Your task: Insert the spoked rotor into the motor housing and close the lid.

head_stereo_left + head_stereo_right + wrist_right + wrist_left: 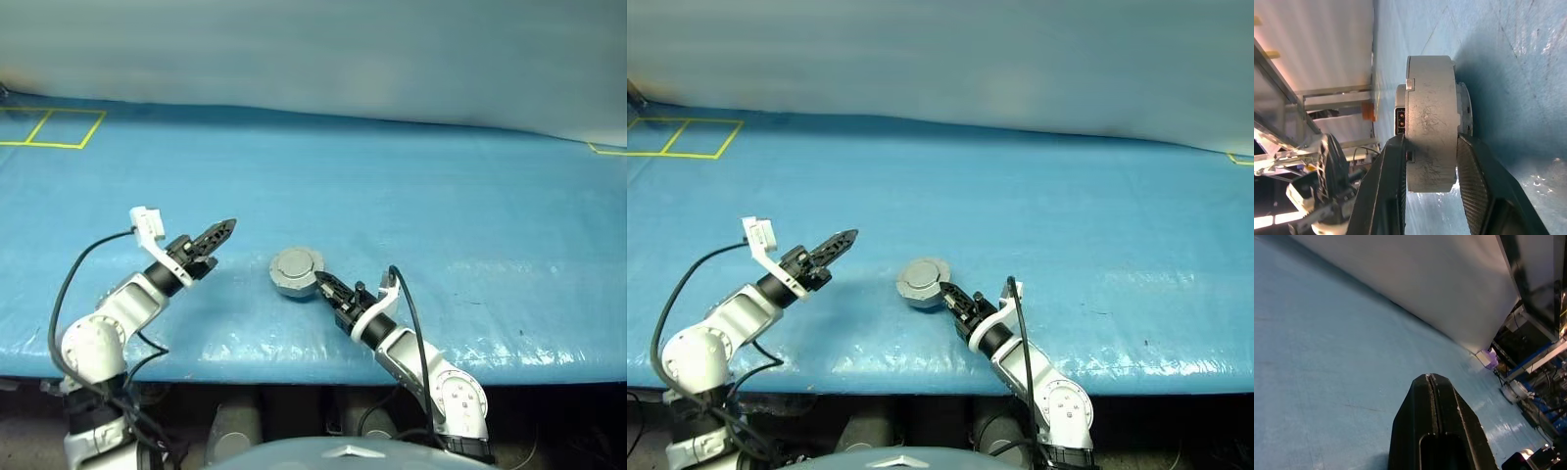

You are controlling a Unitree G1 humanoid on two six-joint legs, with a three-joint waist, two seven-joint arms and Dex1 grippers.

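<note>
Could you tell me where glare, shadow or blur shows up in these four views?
Left eye view: sheen on the blue sheet near its front edge. Right wrist view: the motor housing casts a dark shadow on the sheet; glints lower right. Left wrist view: the left gripper looms large, the background clutter is soft.

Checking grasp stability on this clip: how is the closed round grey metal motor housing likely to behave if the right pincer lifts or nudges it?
The round grey metal motor housing looks like solid scuffed metal, so probably rigid and heavy for its size. Its smooth curved wall sits between the right pincer fingers, so it may slip or twist. Lying flat on the blue tarp-covered table, it should slide rather than roll.
</note>
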